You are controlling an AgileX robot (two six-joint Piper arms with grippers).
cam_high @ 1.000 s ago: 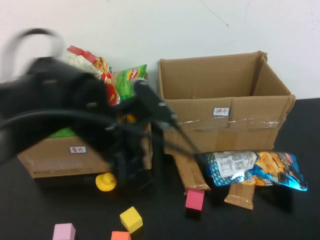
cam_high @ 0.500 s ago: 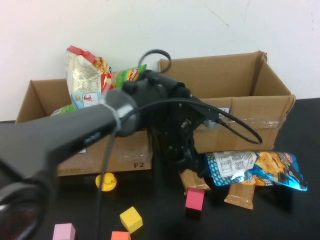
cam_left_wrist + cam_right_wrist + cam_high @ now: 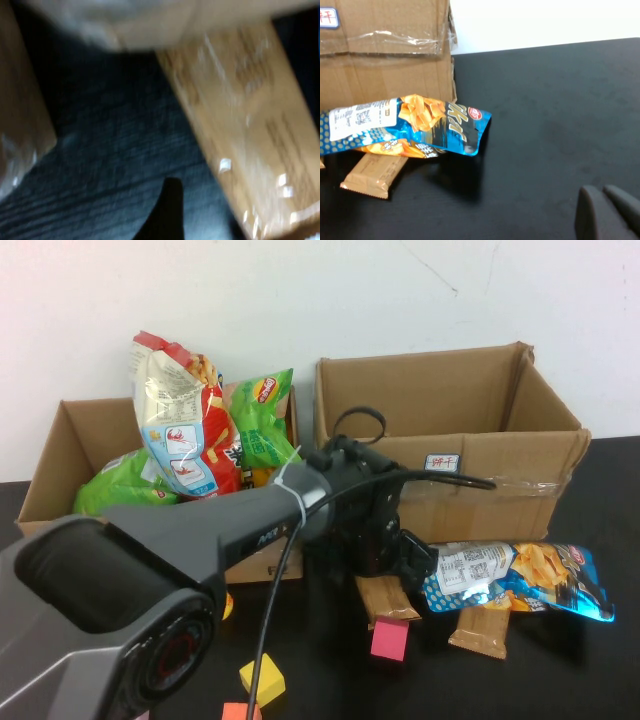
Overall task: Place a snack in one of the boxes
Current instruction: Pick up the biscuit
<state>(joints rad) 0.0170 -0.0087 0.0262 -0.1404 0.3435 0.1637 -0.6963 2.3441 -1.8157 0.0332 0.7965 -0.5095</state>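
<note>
Left gripper (image 3: 385, 565), jaw state unclear, hovers low over your brown foil snack bar (image 3: 386, 598) at six o'clock of the empty right cardboard box (image 3: 450, 480), presumably to grasp it, while right gripper (image 3: 605, 212) waits pinched shut.

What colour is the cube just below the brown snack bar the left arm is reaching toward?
Pink cube, clearest in the high view.

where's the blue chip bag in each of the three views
High view: blue chip bag lies on the black table, lower right, before the right cardboard box, beside the left gripper.
Left wrist view: not visible.
Right wrist view: bag at left, right gripper at the bottom corner.
Shared landmark: the right cardboard box.
</note>
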